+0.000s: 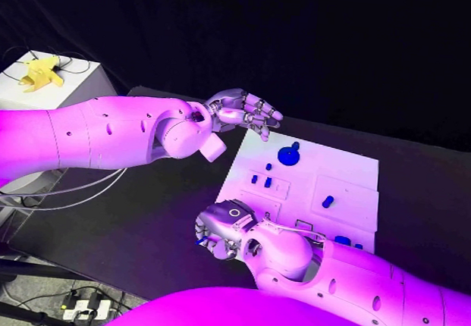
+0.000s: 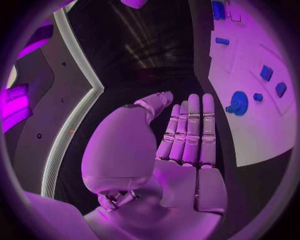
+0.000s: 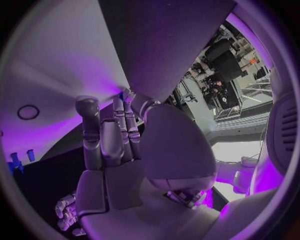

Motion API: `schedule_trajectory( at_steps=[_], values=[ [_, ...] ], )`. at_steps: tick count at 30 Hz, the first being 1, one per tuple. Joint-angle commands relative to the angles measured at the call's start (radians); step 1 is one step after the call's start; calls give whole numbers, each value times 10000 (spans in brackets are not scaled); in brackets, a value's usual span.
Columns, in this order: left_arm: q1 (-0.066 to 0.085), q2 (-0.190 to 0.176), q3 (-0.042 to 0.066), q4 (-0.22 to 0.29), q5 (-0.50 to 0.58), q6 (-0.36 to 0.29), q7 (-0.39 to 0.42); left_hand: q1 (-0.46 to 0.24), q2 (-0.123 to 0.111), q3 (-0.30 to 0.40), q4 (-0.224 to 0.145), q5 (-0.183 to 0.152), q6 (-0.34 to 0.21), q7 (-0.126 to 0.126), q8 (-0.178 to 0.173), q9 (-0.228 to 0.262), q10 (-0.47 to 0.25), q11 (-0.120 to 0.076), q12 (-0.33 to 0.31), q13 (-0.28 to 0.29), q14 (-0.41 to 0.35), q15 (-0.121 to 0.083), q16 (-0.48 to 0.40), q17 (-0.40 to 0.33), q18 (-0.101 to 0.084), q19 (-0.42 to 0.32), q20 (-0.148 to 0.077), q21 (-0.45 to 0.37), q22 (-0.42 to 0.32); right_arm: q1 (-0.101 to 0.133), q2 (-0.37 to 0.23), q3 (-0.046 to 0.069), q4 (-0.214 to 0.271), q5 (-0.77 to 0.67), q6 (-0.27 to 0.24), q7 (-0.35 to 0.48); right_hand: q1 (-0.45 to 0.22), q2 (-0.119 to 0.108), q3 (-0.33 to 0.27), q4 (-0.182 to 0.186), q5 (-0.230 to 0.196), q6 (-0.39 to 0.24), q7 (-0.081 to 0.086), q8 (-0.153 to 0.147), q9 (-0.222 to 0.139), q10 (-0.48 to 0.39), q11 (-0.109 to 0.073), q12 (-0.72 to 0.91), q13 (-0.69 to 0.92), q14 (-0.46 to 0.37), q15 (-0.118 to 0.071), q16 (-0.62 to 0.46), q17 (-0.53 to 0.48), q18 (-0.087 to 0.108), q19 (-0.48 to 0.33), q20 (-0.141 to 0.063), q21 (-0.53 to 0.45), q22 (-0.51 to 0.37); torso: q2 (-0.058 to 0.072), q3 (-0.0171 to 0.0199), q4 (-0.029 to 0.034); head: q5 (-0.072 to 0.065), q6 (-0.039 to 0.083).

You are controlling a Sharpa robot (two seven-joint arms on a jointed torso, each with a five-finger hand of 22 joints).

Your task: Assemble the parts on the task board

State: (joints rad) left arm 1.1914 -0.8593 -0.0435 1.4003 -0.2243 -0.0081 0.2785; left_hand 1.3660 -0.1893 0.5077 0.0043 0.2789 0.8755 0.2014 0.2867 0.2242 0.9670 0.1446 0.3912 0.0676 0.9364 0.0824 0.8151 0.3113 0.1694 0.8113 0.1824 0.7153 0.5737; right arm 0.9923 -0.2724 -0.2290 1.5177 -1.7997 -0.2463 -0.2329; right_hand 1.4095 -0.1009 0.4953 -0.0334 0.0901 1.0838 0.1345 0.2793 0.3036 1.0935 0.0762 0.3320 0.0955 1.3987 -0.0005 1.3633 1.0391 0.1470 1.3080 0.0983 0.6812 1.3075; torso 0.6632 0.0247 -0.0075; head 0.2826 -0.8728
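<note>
The white task board (image 1: 350, 172) lies in the middle of the black table (image 1: 131, 238). Small blue parts sit on it: a round blue knob (image 1: 289, 154) near the far edge, and little blue pegs (image 1: 261, 179) closer in.

The left hand (image 1: 243, 109) hangs by the far corner of the board. Its fingers (image 2: 190, 130) are straight, side by side, and hold nothing. The right hand (image 1: 226, 228) is well above the near corner of the board. Its fingers are curled, and hold a small blue peg.

Both hands are well above the board. I think a hand could bump a corner and push the board askew. Then the parts could roll or tip. The pegs are small, so big fingers may knock one away when they try to pick it up.
</note>
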Motion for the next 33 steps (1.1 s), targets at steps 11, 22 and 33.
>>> schedule_trajectory(
  at_steps=[11, 22, 33],
  values=[
    [8, -2, 5, 34, 16, 133, -34, 39, 21, -84, 9, -16, -7, 73, -60, -17, 26, 21, -63, 8, 23, 9, -66, 2, 101, 17, -16, -51, 10, -52, -236, -52, -30, 728, -1539, 421, 2, 217, 126, -141, 799, -92, 51, 142, 102, 277, -59, 88, 18, 314, -63, 212, 381, -234, 384, -50, 927, 1008, 1, -3, -9, -12, 2],
    [8, -14, 5, 35, 12, 133, -41, 39, 21, -84, 9, -16, -7, 73, -60, -17, 26, 21, -63, 8, 23, 9, -66, 2, 101, 17, -16, -51, 10, -65, -458, -46, 179, 1060, -2382, 623, -87, 118, 344, -187, 1094, -95, 49, 160, 121, 308, -61, 77, 17, 357, -72, 209, 404, -255, 429, -71, 1089, 1035, -2, -3, -4, -26, 2],
    [8, -50, 4, 43, 2, 141, -38, 37, 17, -87, 9, -13, -23, 82, -72, -24, 13, 28, -76, 7, 15, 15, -80, 2, 99, 9, -13, -58, 9, 95, -1198, 107, 871, 1257, -2748, 660, -147, 49, 614, -194, 886, -94, 43, 161, 122, 324, -64, 67, 18, 389, -80, 216, 444, -269, 451, -82, 1213, 1055, -23, 4, -36, -78, 2]
  ],
)
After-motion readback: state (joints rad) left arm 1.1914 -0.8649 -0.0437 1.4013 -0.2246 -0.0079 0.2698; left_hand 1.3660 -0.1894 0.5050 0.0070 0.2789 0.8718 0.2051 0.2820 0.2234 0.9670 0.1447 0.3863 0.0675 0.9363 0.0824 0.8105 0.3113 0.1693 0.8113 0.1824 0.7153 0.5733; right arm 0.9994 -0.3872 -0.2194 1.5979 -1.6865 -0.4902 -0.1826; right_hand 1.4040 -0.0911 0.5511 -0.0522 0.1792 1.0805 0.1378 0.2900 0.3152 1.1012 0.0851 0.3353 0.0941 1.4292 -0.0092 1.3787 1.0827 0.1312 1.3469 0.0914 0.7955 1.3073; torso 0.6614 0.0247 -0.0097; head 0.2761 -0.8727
